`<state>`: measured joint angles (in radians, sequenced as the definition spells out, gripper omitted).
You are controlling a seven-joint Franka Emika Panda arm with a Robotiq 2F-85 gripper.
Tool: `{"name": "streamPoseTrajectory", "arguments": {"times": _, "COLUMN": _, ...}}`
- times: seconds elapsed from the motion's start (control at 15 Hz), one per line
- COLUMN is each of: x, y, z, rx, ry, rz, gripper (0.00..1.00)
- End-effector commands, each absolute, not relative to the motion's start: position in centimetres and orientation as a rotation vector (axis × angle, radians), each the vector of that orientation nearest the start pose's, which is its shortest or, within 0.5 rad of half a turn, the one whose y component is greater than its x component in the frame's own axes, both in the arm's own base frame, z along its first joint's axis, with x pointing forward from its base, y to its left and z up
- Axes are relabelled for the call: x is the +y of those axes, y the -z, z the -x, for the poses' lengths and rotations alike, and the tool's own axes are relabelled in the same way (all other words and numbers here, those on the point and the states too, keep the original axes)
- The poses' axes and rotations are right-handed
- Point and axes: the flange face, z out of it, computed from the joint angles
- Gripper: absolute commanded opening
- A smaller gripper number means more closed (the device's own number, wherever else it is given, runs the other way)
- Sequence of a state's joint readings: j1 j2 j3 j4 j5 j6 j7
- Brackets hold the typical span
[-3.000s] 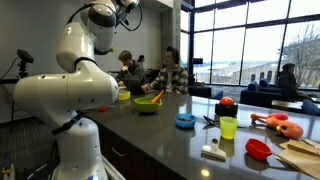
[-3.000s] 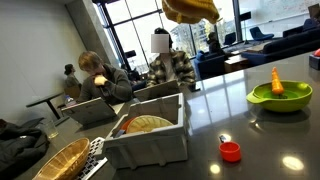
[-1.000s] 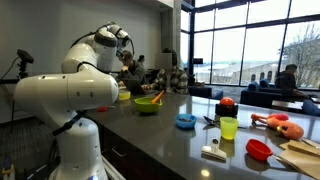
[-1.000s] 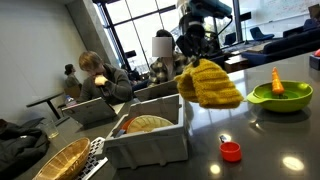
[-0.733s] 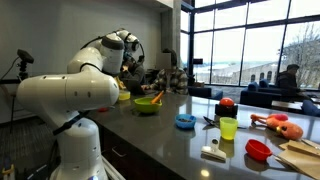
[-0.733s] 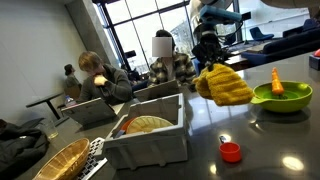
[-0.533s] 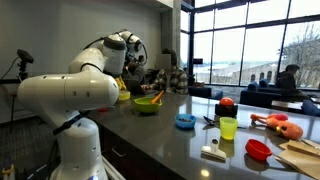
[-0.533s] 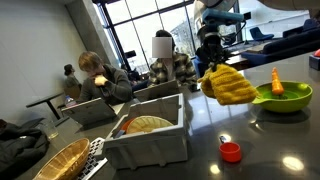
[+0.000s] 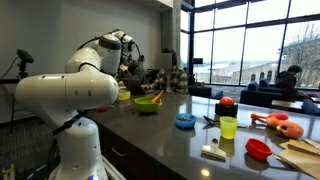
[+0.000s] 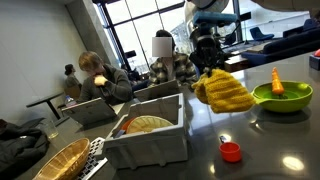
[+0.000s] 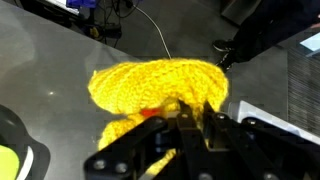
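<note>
My pincer (image 10: 211, 68) is clamped on a top fold of the yellow knit cloth (image 10: 225, 92), which hangs above the table (image 10: 275, 150) between the grey bin (image 10: 150, 142) and the green bowl (image 10: 282, 98) (it looks soft, light and floppy, so a bunched fold should grip best).

Wrist view. My gripper (image 11: 197, 112) comes in from the lower edge, with the jaws pinched together on the yellow knitted cloth (image 11: 160, 82). The cloth bunches up between the black fingers (image 11: 213, 120) and spreads out above them, covering the middle of the picture. A small orange patch (image 11: 150, 112) shows at its fold, just beside the fingers; I cannot tell what it is. Below lies the glossy grey bench (image 11: 50, 60). A thin pale cable (image 11: 156, 30) lies on the floor beyond its edge. A green bowl (image 11: 14, 158), cut off by the frame, sits at the lower left. A dark shape (image 11: 262, 32) at the upper right is unclear.
</note>
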<state>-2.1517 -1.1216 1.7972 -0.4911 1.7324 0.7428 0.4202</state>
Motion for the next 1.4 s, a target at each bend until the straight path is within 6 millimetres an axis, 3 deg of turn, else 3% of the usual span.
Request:
{"name": "streamPoseTrajectory", "arguments": {"times": 0.0, "x": 51.9, "y": -47.7, "z": -47.2, "rx": -0.561, "ry": -1.017, "rz": 2.733, "gripper": 0.03}}
{"name": "streamPoseTrajectory", "arguments": {"times": 0.47, "x": 53.0, "y": -45.7, "z": -44.6, "rx": -0.703, "ry": -1.173, "rz": 2.647, "gripper": 0.03}}
{"name": "streamPoseTrajectory", "arguments": {"times": 0.8, "x": 52.9, "y": -44.7, "z": -44.4, "rx": -0.732, "ry": -1.269, "rz": 2.622, "gripper": 0.03}}
{"name": "streamPoseTrajectory", "arguments": {"times": 1.0, "x": 52.5, "y": -44.7, "z": -45.9, "rx": -0.557, "ry": -1.237, "rz": 2.670, "gripper": 0.03}}
{"name": "streamPoseTrajectory", "arguments": {"times": 1.33, "x": 51.8, "y": -45.9, "z": -50.4, "rx": -0.178, "ry": -1.021, "rz": 2.717, "gripper": 0.03}}
